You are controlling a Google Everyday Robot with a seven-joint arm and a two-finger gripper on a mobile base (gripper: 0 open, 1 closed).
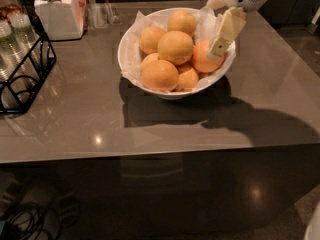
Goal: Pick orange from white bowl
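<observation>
Reddish orange [201,60], touching the gripper's [218,47] tip in the bowl [172,93] beneath it, is judged not yet grasped; the gripper is still open, so closure must be confirmed before lifting.

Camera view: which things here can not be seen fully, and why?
- The orange: its right side is behind the gripper, which hangs over the right rim of the white bowl.
- Gripper: its upper part is cut by the top edge.
- Wire rack: cut by the left edge.
</observation>
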